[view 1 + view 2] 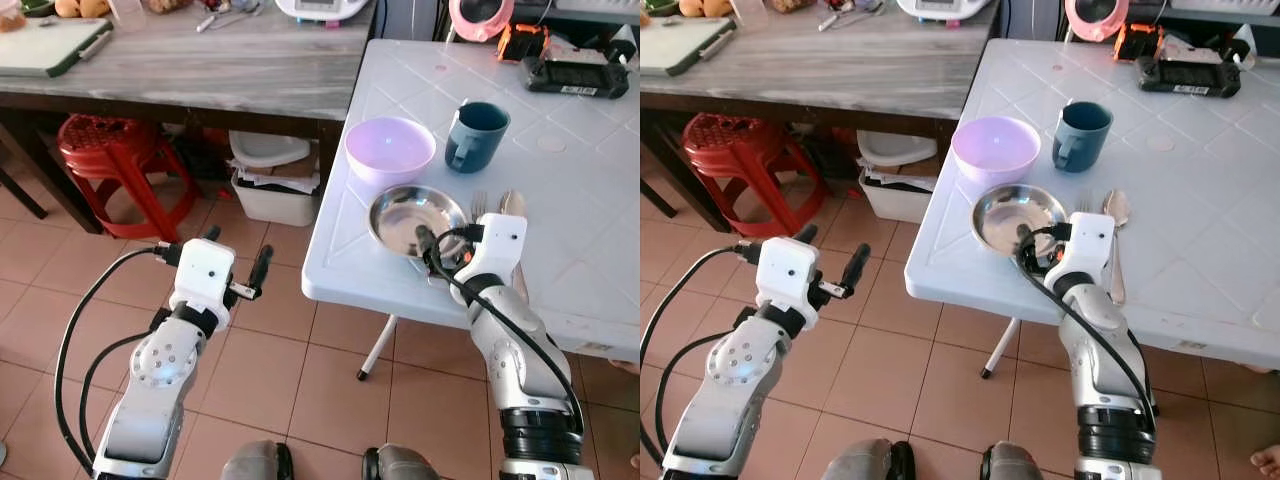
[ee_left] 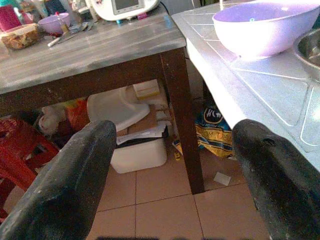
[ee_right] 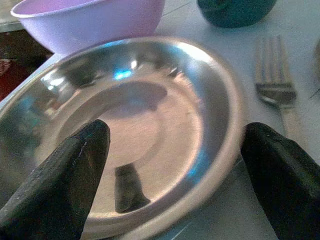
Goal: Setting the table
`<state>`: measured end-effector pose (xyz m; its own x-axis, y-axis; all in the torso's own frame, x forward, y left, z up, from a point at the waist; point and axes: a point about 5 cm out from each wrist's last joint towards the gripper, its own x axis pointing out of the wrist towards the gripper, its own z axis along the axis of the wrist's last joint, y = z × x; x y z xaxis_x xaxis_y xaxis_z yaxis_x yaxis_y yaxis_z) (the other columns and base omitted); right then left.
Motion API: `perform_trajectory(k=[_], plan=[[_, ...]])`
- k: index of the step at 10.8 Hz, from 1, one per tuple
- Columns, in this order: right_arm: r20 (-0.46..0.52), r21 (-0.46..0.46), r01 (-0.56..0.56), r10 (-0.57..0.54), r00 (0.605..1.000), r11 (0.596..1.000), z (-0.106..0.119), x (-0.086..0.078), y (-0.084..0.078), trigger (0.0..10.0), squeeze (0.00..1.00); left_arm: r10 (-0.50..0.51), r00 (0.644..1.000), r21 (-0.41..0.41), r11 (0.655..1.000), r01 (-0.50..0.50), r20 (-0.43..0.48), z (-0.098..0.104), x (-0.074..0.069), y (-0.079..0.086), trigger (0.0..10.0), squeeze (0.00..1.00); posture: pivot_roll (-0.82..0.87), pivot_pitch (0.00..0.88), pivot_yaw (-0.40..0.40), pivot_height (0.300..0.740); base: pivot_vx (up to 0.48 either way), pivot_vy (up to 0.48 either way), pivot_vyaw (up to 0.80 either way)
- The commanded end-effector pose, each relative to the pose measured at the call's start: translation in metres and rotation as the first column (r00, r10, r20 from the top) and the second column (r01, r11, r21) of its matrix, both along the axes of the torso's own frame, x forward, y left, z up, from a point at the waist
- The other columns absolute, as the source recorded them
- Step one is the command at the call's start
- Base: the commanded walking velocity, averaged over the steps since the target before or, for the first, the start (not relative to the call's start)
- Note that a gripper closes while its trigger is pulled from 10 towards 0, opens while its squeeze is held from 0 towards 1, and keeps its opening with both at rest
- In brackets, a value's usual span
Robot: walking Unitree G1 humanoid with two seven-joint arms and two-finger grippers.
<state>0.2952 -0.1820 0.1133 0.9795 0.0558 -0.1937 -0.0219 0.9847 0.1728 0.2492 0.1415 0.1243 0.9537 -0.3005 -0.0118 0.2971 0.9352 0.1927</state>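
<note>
- The right gripper (image 3: 165, 165) is hovering at the near rim of the steel plate (image 1: 415, 218) on the white worktop (image 1: 580, 200), low and centre-right of the frame, its fingers (image 3: 60, 175) spread wide, one over the plate's near edge and one just outside the rim, holding nothing.
- The step in hand looks like placing or straightening the plate; doing it well probably means closing on the rim alone, keeping low and moving slowly, since polished metal is likely to slip.
- The fork (image 1: 478, 206) and spoon (image 1: 513, 204) are lying just right of the plate, close enough for the outer finger to catch the fork's tines.
- The lilac bowl (image 1: 390, 148) is sitting just beyond the plate, the teal mug (image 1: 476, 135) to its right; pushing the plate away risks nudging the bowl.
- The left gripper (image 1: 240, 265) is waiting over the tiled floor, lower left, fingers (image 2: 75, 175) spread and empty.
- A red stool (image 1: 110, 150) and a storage bin (image 1: 275, 195) are standing under the grey counter (image 1: 200, 60), upper left.
</note>
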Motion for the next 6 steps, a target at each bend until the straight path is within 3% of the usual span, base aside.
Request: perform_trajectory(k=[1,6], plan=[[-0.029,0.031,-0.026,0.027,0.999,0.999,-0.0046,0.0007,0.0055,0.3,0.00,-0.018,1.000,0.016,1.000,0.018,0.011,0.0038,-0.0004,-0.0001,10.0,0.00,0.06,0.103,0.074,0.740,0.000,0.000,0.00],[-0.073,0.098,-0.020,0.027,0.997,0.995,-0.0079,0.0002,0.0059,0.0,0.00,-0.033,0.999,0.006,0.999,0.033,0.014,0.0050,0.0009,-0.0034,10.0,0.00,0.06,0.101,0.071,0.740,0.000,0.000,0.00]])
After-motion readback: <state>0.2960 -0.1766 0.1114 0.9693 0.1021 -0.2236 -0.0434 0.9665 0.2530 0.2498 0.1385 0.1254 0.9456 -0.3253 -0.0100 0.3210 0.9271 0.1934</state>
